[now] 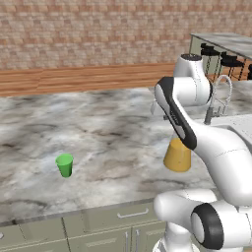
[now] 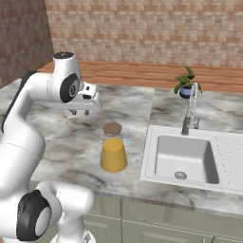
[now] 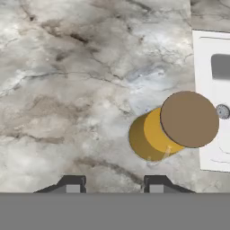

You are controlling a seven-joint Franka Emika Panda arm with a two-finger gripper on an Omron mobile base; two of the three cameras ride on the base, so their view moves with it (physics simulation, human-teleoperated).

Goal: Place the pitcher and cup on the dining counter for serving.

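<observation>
The yellow-orange pitcher [image 1: 177,156] [image 2: 113,154] [image 3: 152,134] stands upright on the marbled kitchen counter [image 1: 108,128], just left of the sink, its tan top showing. My gripper [image 2: 79,113] [image 3: 113,185] hangs above the counter, behind and to the left of the pitcher, pointing down. It is open, with nothing between its fingers. The small green cup [image 1: 64,165] stands alone near the counter's front edge, well to the left of the pitcher. The dining counter [image 1: 224,40] shows far off at the upper right, with black stools [image 1: 216,51] under it.
A white sink [image 2: 182,159] [image 3: 211,90] with a curved faucet [image 2: 191,111] [image 1: 221,96] lies right of the pitcher. A small potted plant [image 2: 186,83] stands behind the faucet. Grey-green cabinets [image 1: 113,226] run under the counter's front edge.
</observation>
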